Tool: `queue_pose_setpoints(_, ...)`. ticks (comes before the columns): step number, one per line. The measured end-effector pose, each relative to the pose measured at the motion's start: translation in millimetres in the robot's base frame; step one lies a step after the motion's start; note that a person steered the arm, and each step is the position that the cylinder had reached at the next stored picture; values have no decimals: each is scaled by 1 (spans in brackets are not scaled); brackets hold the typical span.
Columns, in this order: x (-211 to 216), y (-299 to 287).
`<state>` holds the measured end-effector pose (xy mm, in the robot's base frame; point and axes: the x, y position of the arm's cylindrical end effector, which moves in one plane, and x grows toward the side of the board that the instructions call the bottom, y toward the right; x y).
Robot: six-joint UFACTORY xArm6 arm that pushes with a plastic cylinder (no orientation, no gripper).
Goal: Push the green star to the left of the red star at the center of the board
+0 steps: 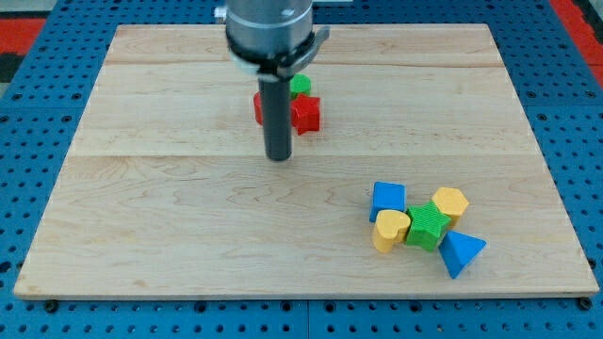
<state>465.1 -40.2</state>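
The green star [427, 226] lies in a tight cluster at the view's lower right, touching a yellow heart-like block [390, 230], a yellow block [451, 202] and a blue triangle [462, 252], with a blue block [387, 199] just above left. A red star-like block [304, 113] sits above the board's centre. A second red block [258, 105], partly hidden by the rod, and a small green block [300, 85] lie beside it. My tip [278, 157] rests on the board just below and left of the red star-like block, far up and left of the green star.
The wooden board [170, 226] lies on a blue perforated table [38, 169]. The arm's grey housing [268, 28] hangs over the board's top middle and hides part of the blocks there.
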Motion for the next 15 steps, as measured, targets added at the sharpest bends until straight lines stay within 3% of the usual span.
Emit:
queue_pose_setpoints(2,126,-8)
queue_pose_setpoints(3,153,16)
queue_pose_setpoints(5,154,189)
queue_pose_setpoints(6,128,239)
queue_pose_setpoints(7,86,231)
queue_pose_setpoints(8,79,196)
queue_pose_setpoints(10,79,169)
queue_pose_setpoints(11,103,182)
queue_pose_setpoints(15,51,37)
